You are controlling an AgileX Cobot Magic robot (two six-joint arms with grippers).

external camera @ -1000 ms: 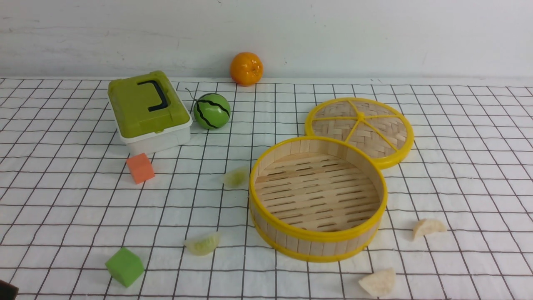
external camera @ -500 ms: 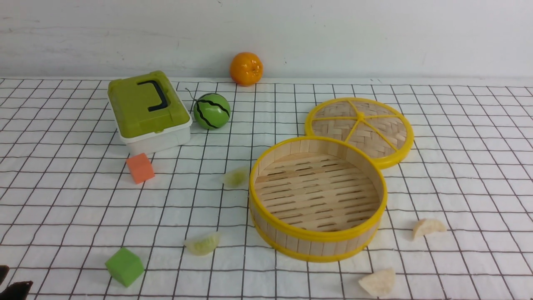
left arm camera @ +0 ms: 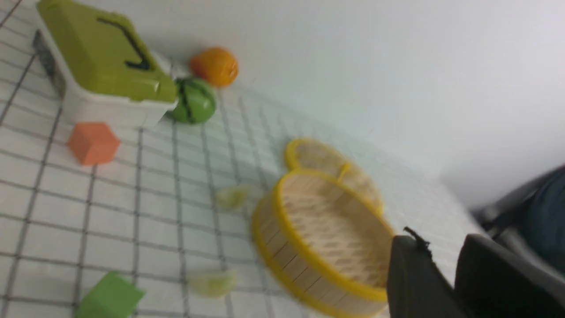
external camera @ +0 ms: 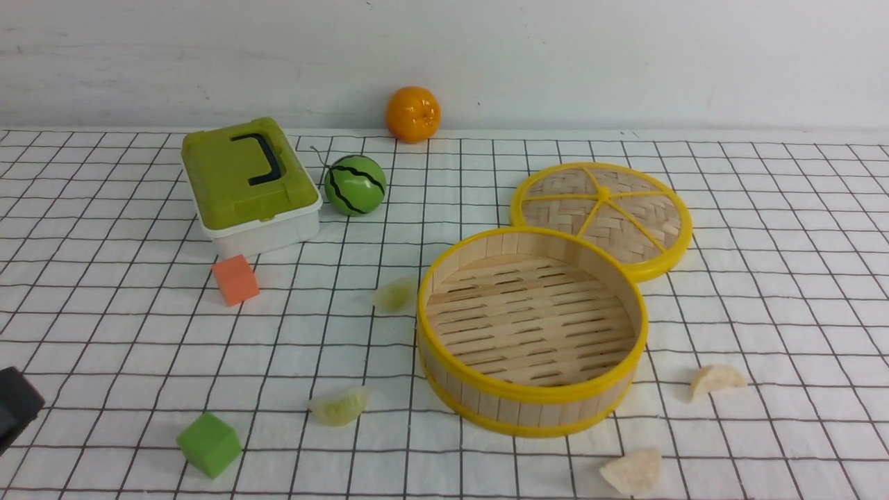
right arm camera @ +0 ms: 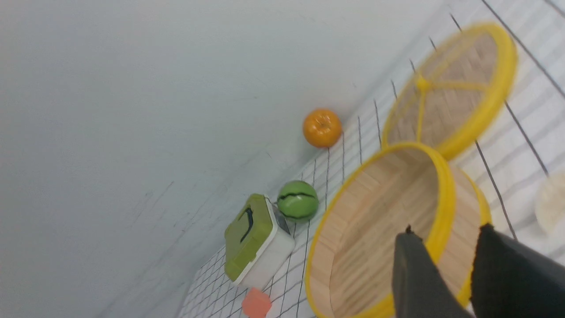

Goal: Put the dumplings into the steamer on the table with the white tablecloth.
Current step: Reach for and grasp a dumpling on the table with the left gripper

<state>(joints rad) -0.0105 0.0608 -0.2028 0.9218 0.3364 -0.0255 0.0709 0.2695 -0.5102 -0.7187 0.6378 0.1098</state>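
1. The steamer (external camera: 529, 411) stands right of centre on the surface (external camera: 104, 333), on the white tablecloth (external camera: 799, 278). It is empty: all four dumplings lie outside it on the cloth.
2. On its left are the far green dumpling (external camera: 394, 295), just beside the steamer, and the near green dumpling (external camera: 339, 405), a little apart from it.
3. On its right lies the right cream dumpling (external camera: 717, 380). The near cream dumpling (external camera: 632, 471) lies at the near edge.
4. The left arm (external camera: 15, 408) shows at the near left edge of the front view. In its wrist view the left jaws stand a narrow gap apart with nothing between them.
5. The right arm is outside the front view. In its wrist view the right jaws are likewise narrowly parted and empty.
6. The near green dumpling lies to the right of the left arm, past the green cube (external camera: 208, 443), with its long axis running roughly left to right. The left arm looks nearer the green pair and the right arm nearer the cream pair. A grip would probably close best across the short, near-to-far width.
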